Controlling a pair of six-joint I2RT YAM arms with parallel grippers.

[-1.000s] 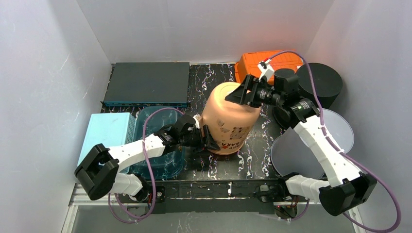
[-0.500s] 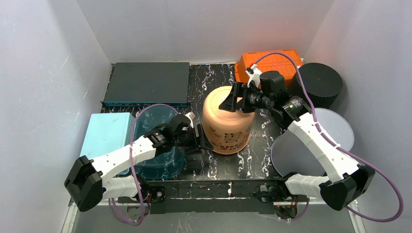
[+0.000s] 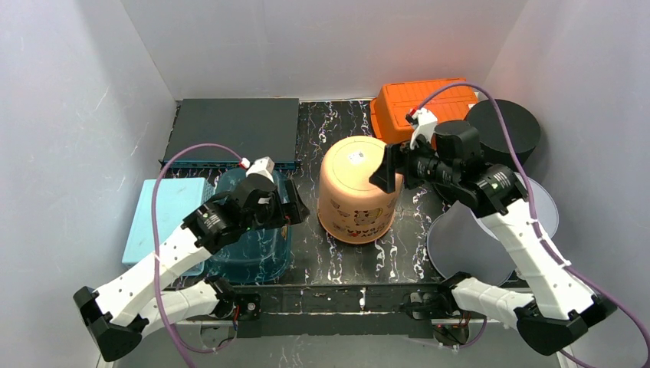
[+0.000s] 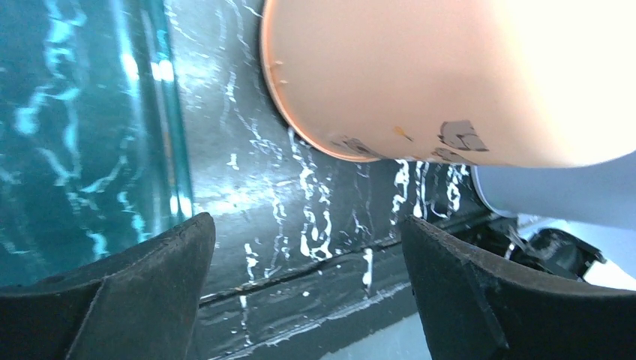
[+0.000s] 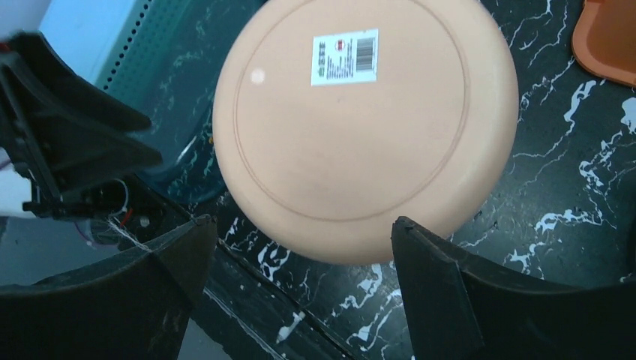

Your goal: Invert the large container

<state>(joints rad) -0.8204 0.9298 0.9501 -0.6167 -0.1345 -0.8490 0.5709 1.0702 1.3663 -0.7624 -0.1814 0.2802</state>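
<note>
Two grippers stand clear of the container [image 3: 359, 192], which rests mouth-down on the table [image 3: 337, 257] with its flat base and barcode label [image 5: 344, 56] facing up. In the left wrist view its rim appears to sit flush on the surface. On the left gripper [image 3: 295, 208] the jaws are spread wide and empty. It sits just to the left of the container without touching it, over the near edge of the teal bin [image 3: 253, 238] on the container's left. On the right gripper [image 3: 387, 170] the jaws are likewise spread wide and empty, held above the container's right shoulder with a visible gap below. Judgement: the inversion itself looks finished, and the step in hand is release and clearance. The next move calls for raising both arms up and away from the container without brushing its wall, since a knock could tip it. The orange box [image 3: 418, 103] behind the container limits room for the right arm.
</note>
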